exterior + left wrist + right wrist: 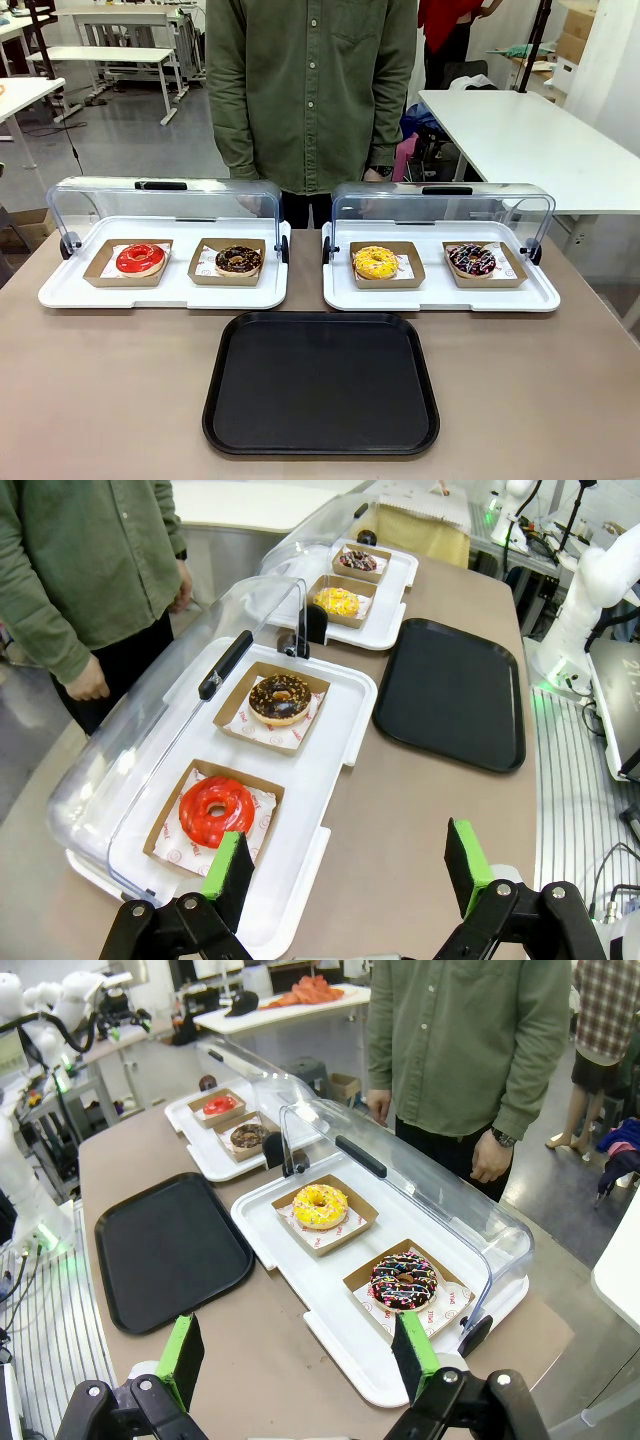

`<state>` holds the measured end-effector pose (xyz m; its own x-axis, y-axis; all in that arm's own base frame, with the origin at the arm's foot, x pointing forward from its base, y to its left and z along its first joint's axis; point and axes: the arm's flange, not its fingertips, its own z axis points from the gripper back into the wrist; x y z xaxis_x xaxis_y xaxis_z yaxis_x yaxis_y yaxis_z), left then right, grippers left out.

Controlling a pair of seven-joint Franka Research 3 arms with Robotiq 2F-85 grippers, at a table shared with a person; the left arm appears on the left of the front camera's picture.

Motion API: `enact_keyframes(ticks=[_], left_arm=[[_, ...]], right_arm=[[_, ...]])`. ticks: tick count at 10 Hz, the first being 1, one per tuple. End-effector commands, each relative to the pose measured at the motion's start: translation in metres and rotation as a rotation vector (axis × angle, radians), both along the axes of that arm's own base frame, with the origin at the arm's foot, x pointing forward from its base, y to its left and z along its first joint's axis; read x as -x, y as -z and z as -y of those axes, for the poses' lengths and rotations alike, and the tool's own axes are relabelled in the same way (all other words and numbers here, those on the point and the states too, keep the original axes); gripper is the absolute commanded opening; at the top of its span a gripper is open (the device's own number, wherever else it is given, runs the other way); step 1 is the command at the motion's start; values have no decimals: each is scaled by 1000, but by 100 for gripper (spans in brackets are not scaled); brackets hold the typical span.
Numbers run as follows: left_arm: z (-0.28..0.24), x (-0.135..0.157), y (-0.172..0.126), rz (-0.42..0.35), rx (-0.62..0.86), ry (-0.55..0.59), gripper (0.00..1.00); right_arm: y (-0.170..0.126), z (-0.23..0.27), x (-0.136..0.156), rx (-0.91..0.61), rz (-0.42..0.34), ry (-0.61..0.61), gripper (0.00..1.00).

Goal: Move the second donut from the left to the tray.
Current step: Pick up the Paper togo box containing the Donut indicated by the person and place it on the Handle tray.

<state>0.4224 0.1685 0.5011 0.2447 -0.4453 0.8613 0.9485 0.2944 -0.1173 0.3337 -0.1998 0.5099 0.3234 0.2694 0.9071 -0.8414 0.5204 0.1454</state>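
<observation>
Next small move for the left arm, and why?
Probably bring the left gripper forward over the chocolate sprinkled donut: its jaws stand open and empty, short of it; the clear lid is up, and the black tray lies bare.

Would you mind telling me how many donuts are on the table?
4. The red-iced donut and the chocolate sprinkled donut sit in the left white tray; the yellow donut and the dark drizzled donut sit in the right white tray. None looks hidden.

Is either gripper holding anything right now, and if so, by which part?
Nothing is held. The left gripper and the right gripper are both open and empty; the chocolate donut lies untouched.
</observation>
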Motion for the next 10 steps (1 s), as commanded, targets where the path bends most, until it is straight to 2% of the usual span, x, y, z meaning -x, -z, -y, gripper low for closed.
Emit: enact_keyframes(ticks=[1, 10], left_arm=[[0, 1, -2, 4, 8, 9, 100], [0, 1, -2, 4, 8, 9, 100]], right_arm=[[-2, 1, -3, -7, 32, -9, 100], [-2, 1, -3, -7, 32, -9, 100]])
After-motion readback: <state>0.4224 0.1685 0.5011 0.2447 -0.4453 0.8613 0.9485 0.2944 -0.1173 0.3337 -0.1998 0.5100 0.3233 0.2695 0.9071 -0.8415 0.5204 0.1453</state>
